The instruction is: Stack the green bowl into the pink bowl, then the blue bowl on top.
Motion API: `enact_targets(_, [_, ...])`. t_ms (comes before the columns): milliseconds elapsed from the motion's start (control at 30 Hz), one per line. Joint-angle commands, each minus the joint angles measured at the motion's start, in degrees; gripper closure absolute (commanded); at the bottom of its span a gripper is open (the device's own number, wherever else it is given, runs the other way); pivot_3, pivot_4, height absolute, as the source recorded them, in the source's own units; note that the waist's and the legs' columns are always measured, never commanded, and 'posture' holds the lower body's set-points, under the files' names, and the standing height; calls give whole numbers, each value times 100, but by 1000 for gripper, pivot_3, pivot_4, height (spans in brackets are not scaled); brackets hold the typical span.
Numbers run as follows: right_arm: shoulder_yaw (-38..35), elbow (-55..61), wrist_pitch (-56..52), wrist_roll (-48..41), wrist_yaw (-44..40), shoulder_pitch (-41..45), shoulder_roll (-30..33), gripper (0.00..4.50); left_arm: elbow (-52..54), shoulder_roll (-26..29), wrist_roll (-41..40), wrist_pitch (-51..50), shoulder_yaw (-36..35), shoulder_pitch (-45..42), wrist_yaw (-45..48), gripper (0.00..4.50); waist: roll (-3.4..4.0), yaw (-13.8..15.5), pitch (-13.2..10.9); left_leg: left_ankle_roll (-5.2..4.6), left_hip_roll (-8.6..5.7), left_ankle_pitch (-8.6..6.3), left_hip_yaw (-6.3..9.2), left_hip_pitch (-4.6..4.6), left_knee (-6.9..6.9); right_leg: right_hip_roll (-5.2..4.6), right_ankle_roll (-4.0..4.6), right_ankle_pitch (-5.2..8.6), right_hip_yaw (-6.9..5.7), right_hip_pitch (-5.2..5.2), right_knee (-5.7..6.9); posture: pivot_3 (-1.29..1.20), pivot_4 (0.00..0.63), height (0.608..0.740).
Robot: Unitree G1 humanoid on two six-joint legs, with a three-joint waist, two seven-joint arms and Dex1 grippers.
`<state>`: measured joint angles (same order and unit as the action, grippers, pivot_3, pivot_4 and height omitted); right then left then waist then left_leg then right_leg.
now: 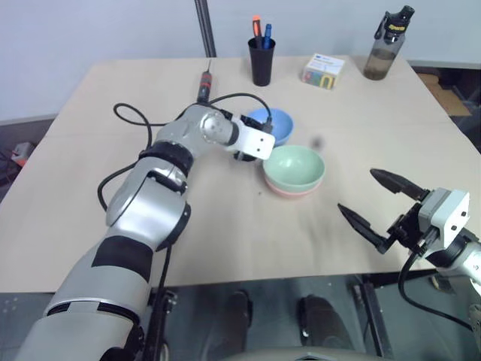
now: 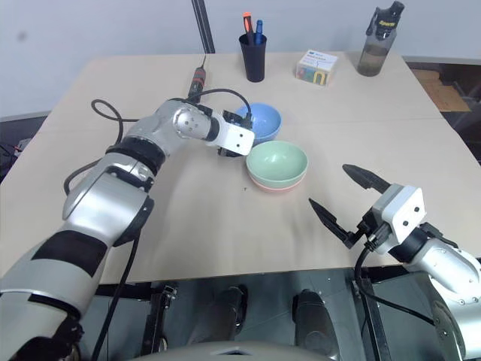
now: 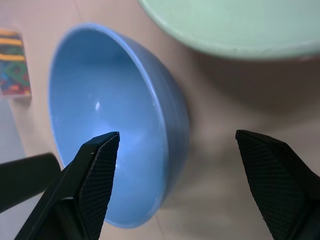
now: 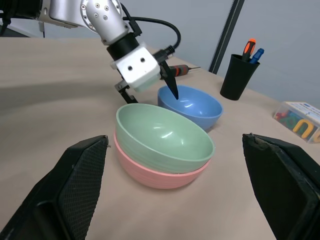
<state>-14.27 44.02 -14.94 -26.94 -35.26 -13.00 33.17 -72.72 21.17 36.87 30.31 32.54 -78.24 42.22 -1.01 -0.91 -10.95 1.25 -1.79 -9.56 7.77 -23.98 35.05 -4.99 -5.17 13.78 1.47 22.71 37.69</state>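
The right gripper (image 1: 374, 204) is being held nearest the front edge of the table (image 1: 90, 226), its two black fingers spread wide and grasping nothing, well apart from all three bowls. Farther in, the green bowl (image 1: 294, 166) is already sitting nested in the pink bowl (image 1: 289, 191), of which a thin salmon rim is being shown beneath it. Just behind that pair and slightly toward the robot's left, the blue bowl (image 1: 272, 123) is resting upright on the bare tan tabletop, near the stack but apart from it. The left gripper (image 3: 175, 175) is being held over the blue bowl's near rim with its jaws parted, one finger inside the bowl and the other outside the wall (nothing is being gripped), so the left arm is judged far nearer to it than the right. The lift is judged to be a short carry toward the stack. Beyond, a black pen cup (image 1: 261, 60), a small box (image 1: 323, 71) and a dark water bottle (image 1: 387, 47) are standing before a pale wall.
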Motion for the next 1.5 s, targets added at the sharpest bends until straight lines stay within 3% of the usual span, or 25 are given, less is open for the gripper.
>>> enact_targets(33, [-111, 264, 120, 22, 79, -49, -17, 0, -106, -104, 153, -114, 94, -220, -240, 2067, 0, -4, 0, 0, 0, 0, 0, 0, 0, 0, 0, 0, 0, 0, 0, 0, 150, 740])
enact_targets(133, [-133, 304, 126, 32, 112, -107, -20, 0, -130, -179, 81, -109, 33, -249, -217, 3493, 0, -11, -1, 0, 1, 0, 0, 0, 0, 0, 0, 0, 0, 1, 0, 0, 150, 740])
enact_targets(167, [-134, 307, 130, 36, 117, -116, -18, 0, -132, -181, 71, -100, 25, -251, -214, 3635, 0, -10, -1, 0, 1, 0, 0, 0, 0, 0, 0, 0, 0, 1, 1, 0, 150, 740])
enact_targets(233, [-128, 312, 129, 39, 129, -119, -16, 0, -114, -163, -12, -61, -52, -251, -191, 4466, 0, -8, -1, 0, 1, 0, 0, 0, 0, 0, 0, 0, 0, 1, 1, 0, 150, 740])
enact_targets(400, [-124, 248, 136, 33, 100, -65, 11, 0, -23, -63, -398, 232, -381, -186, 129, 4488, -1, -6, -1, 0, 0, 0, 0, -1, 0, 0, 0, 0, 0, 1, 1, 0, 150, 740])
enact_targets(500, [-157, 256, 126, 0, 90, -61, 19, 0, 121, 1, -1060, 647, -893, -114, 573, 4488, -1, -5, -2, 0, 0, 0, 0, -1, 0, 0, 0, 0, 0, 1, 1, 0, 150, 740])
enact_targets(700, [-644, 408, 292, -187, -106, -532, 16, 0, 779, 268, -2519, 1237, -1652, 15, 2736, 4488, 1, -6, -2, 0, 1, 0, 0, -1, 0, -1, 2, 0, 0, 1, 0, 0, 150, 740])
enact_targets(800, [-1065, 526, 489, -292, -250, -931, -25, 0, 1330, 273, -3251, 952, -1882, 201, 3760, 4488, 1, -3, -1, 0, 1, 0, 0, -1, 0, -1, 3, 0, 1, 0, 1, 0, 150, 740])
enact_targets(1000, [-1788, 519, 751, -405, -508, -1525, -18, 0, 2178, 271, -3792, 422, -1859, 639, 4611, 4488, 2, -19, 0, 0, 1, 0, -1, 4, 7, 0, 2, 0, 3, -4, 7, 0, 150, 740])
enact_targets(1100, [-1641, 535, 661, -355, -420, -1427, 28, 0, 2541, 343, -3980, -118, -1690, 861, 4987, 3579, 3, -38, 1, -1, 4, 0, -6, 16, 9, 1, 3, 0, 8, -5, 19, 0, 150, 740])
enact_targets(1267, [-1284, 515, 461, -316, -349, -1167, 148, 0, 3183, 408, -4297, -660, -1961, 1133, 4821, 1633, 2, -40, 0, -1, 6, 0, -4, 15, 14, 2, 4, 0, 8, -5, 22, 0, 150, 740])
enact_targets(1400, [-1106, 442, 104, -443, -340, -1007, 319, 0, 3898, 519, -4710, -1436, -2414, 1583, 4242, 1633, 6, -40, 2, -1, 5, 0, -5, 12, 15, 1, 4, 0, 10, -4, 19, 0, 150, 740])
enact_targets(1500, [-989, 233, -283, -641, -377, -732, 531, 0, 4855, 744, -5143, -2714, -2758, 2153, 3842, 1633, 7, -66, 2, -1, 6, 0, -4, 14, 14, 2, 4, 1, 10, -4, 20, 0, 150, 740])
